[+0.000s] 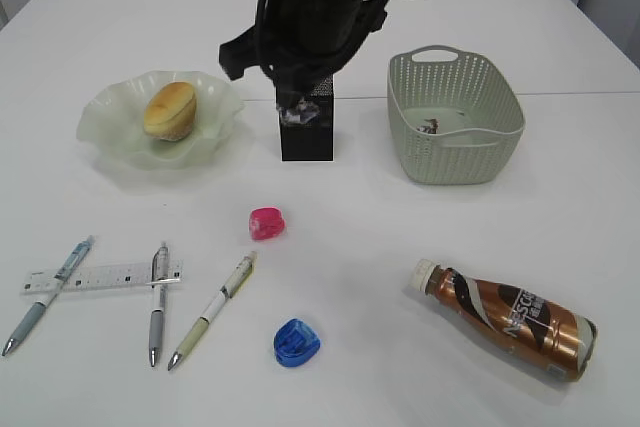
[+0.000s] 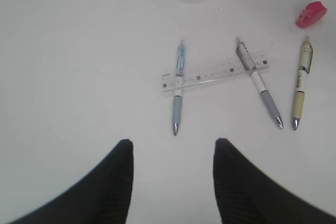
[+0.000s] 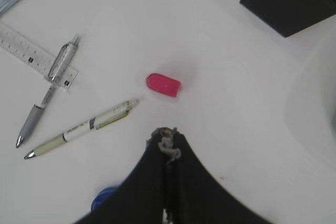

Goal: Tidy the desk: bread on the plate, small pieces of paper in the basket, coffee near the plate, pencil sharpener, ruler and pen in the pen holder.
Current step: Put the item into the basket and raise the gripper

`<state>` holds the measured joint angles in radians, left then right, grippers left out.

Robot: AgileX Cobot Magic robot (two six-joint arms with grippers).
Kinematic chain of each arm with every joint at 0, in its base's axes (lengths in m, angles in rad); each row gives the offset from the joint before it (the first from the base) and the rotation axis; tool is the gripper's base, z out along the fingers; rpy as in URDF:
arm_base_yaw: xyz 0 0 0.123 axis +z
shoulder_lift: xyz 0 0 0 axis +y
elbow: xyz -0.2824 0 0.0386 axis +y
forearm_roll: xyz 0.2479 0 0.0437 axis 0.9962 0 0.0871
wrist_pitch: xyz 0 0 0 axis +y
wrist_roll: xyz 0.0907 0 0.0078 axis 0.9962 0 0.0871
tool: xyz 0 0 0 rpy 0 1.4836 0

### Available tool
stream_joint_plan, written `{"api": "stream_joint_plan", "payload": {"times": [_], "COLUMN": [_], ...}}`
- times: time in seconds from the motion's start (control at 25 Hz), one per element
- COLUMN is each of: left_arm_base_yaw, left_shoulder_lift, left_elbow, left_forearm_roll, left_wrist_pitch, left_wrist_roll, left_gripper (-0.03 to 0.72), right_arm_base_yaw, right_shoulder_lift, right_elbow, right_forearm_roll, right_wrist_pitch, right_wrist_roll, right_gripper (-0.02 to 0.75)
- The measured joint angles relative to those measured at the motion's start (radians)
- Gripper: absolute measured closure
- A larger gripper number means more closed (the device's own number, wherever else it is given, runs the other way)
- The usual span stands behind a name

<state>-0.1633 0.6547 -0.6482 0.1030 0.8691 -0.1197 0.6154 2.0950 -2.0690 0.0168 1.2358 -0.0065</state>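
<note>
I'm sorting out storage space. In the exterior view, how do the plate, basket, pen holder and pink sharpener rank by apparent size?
1. Plate, widest.
2. Basket, slightly narrower, at a similar depth.
3. Pen holder, partly hidden by the arm.
4. Pink sharpener, smallest though nearer the camera.

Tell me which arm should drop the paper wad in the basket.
Right: its pincer is shut on the paper wad, and the basket stands right of it. The left pincer is open, empty, above the pens.
</note>
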Motion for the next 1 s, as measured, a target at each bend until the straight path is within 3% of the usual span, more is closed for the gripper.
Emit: {"api": "stream_joint_plan", "payload": {"times": [0.16,0.68,1.0], "left_arm_base_yaw": [0.0,0.0,0.0], "left_shoulder_lift": [0.0,0.0,0.0], "left_elbow": [0.0,0.0,0.0], "left_forearm_roll": [0.0,0.0,-0.008], "left_wrist_pitch": [0.002,0.008,0.009], "left_wrist_roll": [0.0,0.0,0.0], "left_gripper": [0.328,0.328,0.328], "right_arm_base_yaw": [-0.064,-0.392,-0.426], "right_shoulder_lift": [0.0,0.002,0.048], "right_elbow": [-0.047,-0.092,-0.094], "right_forearm_roll": [0.0,-0.017,-0.022], "right_wrist_pitch": [0.002,0.012,-0.071], "right_wrist_roll": [0.006,0.018,0.03], "right_gripper": [0.725,0.725,0.725]}}
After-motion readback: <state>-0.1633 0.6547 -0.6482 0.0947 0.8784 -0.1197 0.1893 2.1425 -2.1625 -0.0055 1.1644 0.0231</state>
